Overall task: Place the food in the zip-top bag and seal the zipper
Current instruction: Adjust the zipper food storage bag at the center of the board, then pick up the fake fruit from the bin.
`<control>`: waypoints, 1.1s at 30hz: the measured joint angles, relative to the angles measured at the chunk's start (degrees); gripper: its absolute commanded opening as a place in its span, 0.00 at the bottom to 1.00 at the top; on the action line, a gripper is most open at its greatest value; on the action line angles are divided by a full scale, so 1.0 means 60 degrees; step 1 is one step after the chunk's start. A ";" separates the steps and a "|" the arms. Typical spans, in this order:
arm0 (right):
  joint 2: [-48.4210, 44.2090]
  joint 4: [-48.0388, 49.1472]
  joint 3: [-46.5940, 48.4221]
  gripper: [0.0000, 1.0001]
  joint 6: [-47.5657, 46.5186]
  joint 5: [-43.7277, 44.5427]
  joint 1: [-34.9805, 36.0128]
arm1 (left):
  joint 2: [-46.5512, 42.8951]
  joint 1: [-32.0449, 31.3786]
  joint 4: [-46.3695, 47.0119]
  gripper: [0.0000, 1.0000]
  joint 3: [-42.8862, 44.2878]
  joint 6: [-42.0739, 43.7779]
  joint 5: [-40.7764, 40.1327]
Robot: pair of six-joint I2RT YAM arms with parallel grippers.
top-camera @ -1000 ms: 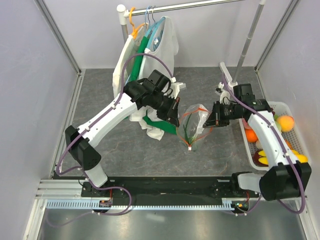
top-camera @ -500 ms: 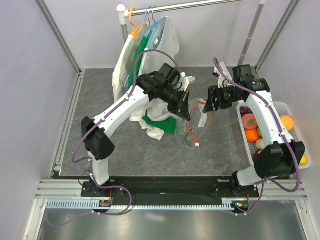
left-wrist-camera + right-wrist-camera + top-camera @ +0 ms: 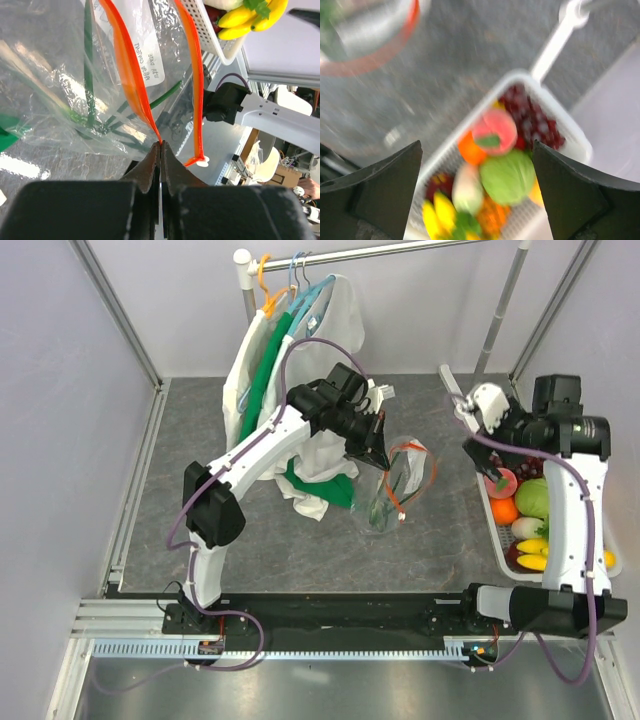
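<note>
The clear zip-top bag (image 3: 388, 502) hangs over the grey table, with long green onions (image 3: 89, 75) inside it. My left gripper (image 3: 383, 458) is shut on the red-orange zipper (image 3: 131, 75) where the strip meets the fingertips, and the white slider (image 3: 202, 161) dangles beside them. The bag's mouth (image 3: 418, 455) gapes open. My right gripper (image 3: 487, 455) stands open and empty over the food in the white basket (image 3: 520, 77). That blurred view shows a pink fruit (image 3: 494, 131), a green cabbage (image 3: 509, 177), dark red grapes (image 3: 536, 120), an orange (image 3: 469, 151), a white piece (image 3: 466, 191) and bananas (image 3: 437, 212).
The basket (image 3: 497, 540) sits along the right wall. A clothes rack (image 3: 400, 250) stands at the back, its white and green garments (image 3: 300, 350) hanging behind my left arm. Some cloth (image 3: 315, 490) lies on the table left of the bag. Purple walls close in both sides.
My right gripper has opened, let go of the bag's mouth and swung right over the basket. My left gripper keeps its hold and has moved the bag towards the back.
</note>
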 measured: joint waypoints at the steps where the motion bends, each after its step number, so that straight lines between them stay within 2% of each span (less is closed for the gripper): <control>1: -0.0219 -0.0084 -0.0339 0.96 -0.0532 0.0415 -0.0073 | -0.0007 0.0004 0.0113 0.02 -0.0044 -0.0036 0.0004; 6: -0.0871 -0.0495 -0.1876 0.97 -0.2401 0.2452 -0.0237 | -0.0058 0.0011 0.0372 0.02 -0.0535 -0.0149 0.0004; 12: -0.1563 -0.0725 -0.2466 0.97 -0.3027 0.4146 -0.0266 | -0.0124 0.0011 0.0517 0.02 -0.0918 -0.0171 0.0000; 16: -0.1031 -0.0874 -0.2153 0.98 -0.2284 0.4237 -0.0448 | -0.0248 0.0011 0.0557 0.02 -0.1013 -0.0208 0.0000; 21: 0.1392 -0.0645 -0.0736 0.98 -0.1428 0.3668 -0.1577 | -0.0488 0.0011 0.0656 0.02 -0.1147 -0.0229 0.0004; 23: 0.2091 -0.0484 -0.0616 0.98 -0.1392 0.3563 -0.1949 | -0.0565 0.0011 0.0696 0.02 -0.1206 -0.0229 0.0000; 27: 0.2667 -0.0510 -0.0608 0.98 -0.1497 0.3563 -0.2379 | -0.0688 0.0011 0.0721 0.02 -0.1322 -0.0226 -0.0033; 33: 0.2758 -0.0266 -0.1071 0.98 -0.1912 0.3792 -0.2677 | -0.0703 0.0011 0.0725 0.02 -0.1348 -0.0226 -0.0084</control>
